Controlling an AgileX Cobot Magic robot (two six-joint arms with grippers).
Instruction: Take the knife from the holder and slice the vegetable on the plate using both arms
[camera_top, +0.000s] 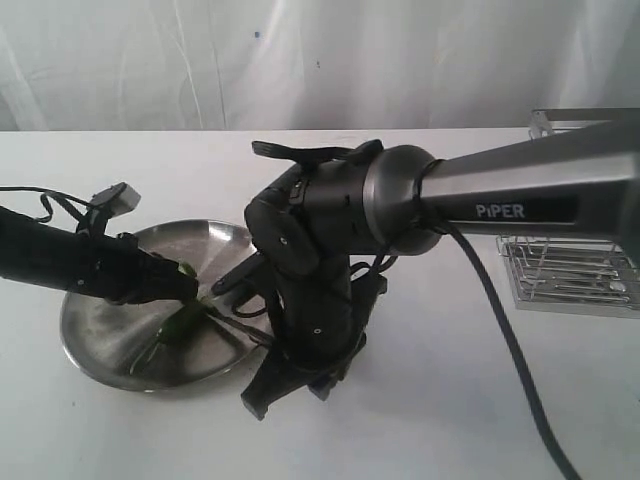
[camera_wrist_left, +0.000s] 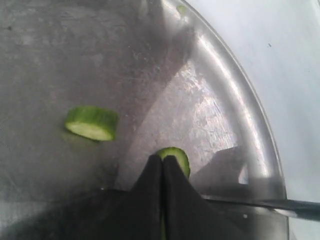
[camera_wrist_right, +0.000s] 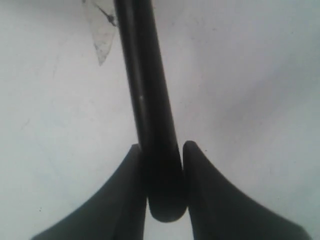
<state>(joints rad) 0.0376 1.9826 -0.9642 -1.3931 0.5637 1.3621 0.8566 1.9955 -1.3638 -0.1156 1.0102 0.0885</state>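
Observation:
My left gripper (camera_wrist_left: 162, 161) is shut on the vegetable (camera_wrist_left: 179, 158), whose pale green cut face pokes out past the fingertips just above the plate (camera_wrist_left: 250, 125). One cut slice (camera_wrist_left: 92, 123) lies loose on the plate nearby. The knife blade (camera_wrist_left: 280, 205) runs across the plate rim beside that gripper. My right gripper (camera_wrist_right: 161, 147) is shut on the knife handle (camera_wrist_right: 150, 100) over the white table. In the exterior view the left gripper (camera_top: 185, 285) sits over the plate (camera_top: 100, 340). The right arm (camera_top: 320, 250) bends down beside the plate and hides its own gripper.
The wire holder (camera_top: 565, 265) stands at the far right of the white table (camera_top: 450, 400), partly behind the right arm's "PiPER" link. A white curtain closes off the back. A small pointed mark on the table shows beside the handle.

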